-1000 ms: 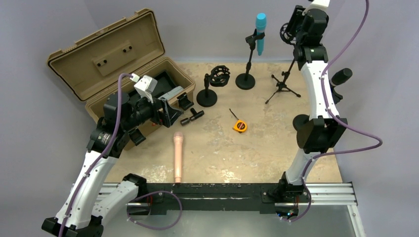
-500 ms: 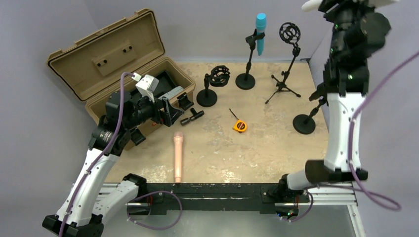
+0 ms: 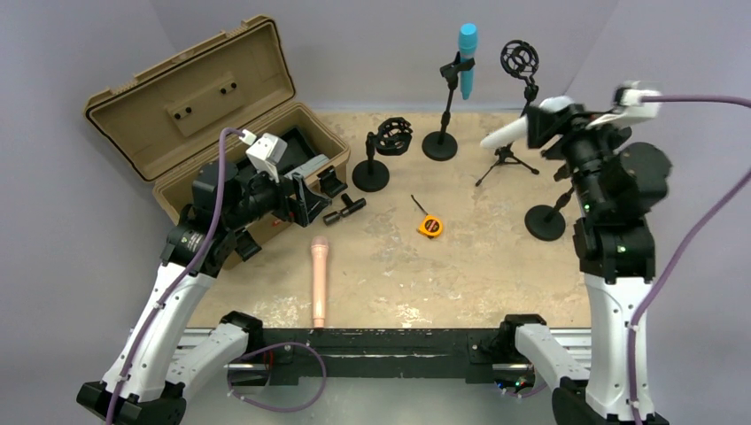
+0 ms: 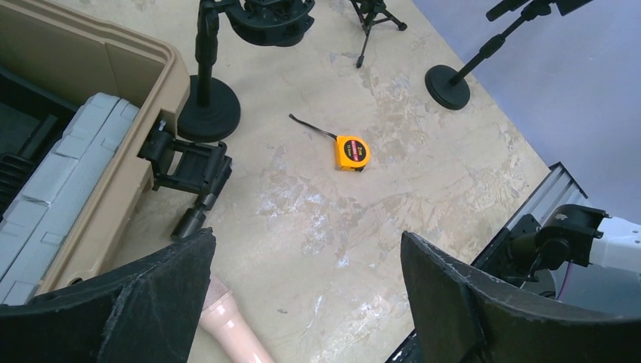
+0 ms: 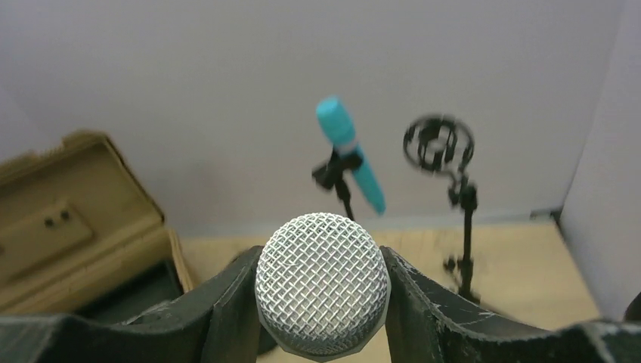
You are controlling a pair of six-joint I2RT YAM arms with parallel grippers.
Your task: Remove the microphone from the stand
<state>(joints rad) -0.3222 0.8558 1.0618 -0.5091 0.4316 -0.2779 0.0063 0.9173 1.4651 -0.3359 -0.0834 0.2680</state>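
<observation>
The microphone [image 5: 323, 283] is clasped between the right jaws and held raised, apart from the stand [image 3: 544, 221]. Only its mesh head is seen from the wrist. The stand's middle is partly hidden by the microphone. The left jaws are spread, empty.

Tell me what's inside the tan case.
A grey padded block and black lining show in the case; the left arm covers the rest.
</observation>
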